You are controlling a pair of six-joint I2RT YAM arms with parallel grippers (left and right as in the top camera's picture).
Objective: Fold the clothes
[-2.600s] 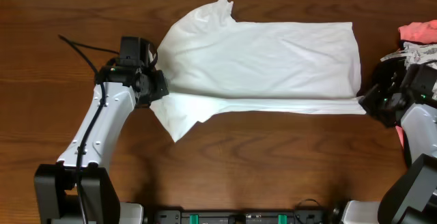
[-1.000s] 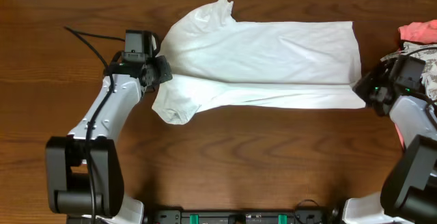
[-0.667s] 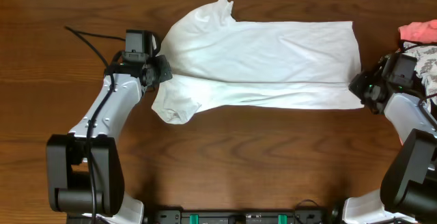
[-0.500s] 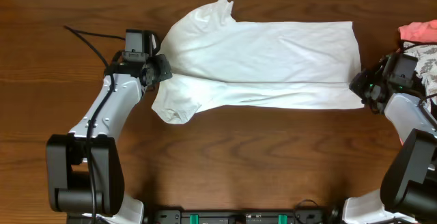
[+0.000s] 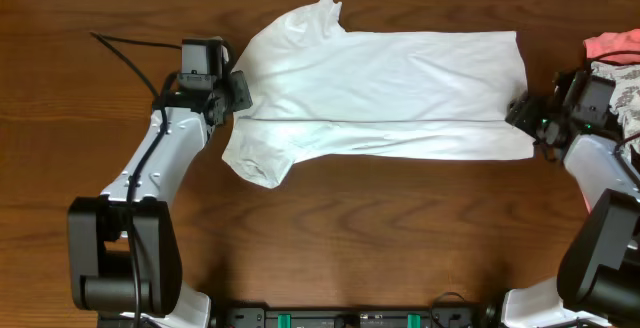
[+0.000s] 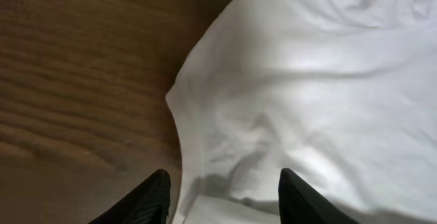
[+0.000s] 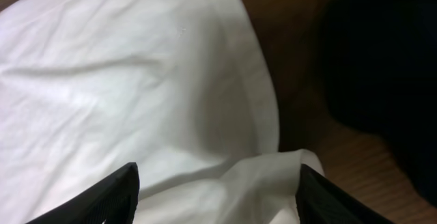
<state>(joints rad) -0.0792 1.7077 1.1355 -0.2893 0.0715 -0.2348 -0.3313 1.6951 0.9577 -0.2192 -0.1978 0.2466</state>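
Observation:
The clothes are one white T-shirt [image 5: 390, 83] spread flat across the far half of the table, its near edge folded up into a long strip [image 5: 400, 140]. One sleeve [image 5: 255, 158] bunches at the near left and the other points to the far edge. My left gripper [image 5: 236, 93] [image 6: 225, 200] stands open over the shirt's left edge, cloth lying loose under it. At the shirt's right end, where the folded corner [image 7: 273, 176] lies, my right gripper [image 5: 520, 116] [image 7: 218, 200] is open and wide. Neither holds anything.
A pile of other clothes sits at the right edge: a pink piece [image 5: 612, 45] on top of a patterned one [image 5: 628, 88], close behind my right arm. A black cable [image 5: 125, 48] trails left from the left arm. Bare brown table [image 5: 380, 228] lies in front of the shirt.
Both grippers, shut on the shirt's folded edge a second ago, have opened and let it go. The left one shifted slightly toward the far side; the fold lies where it was laid.

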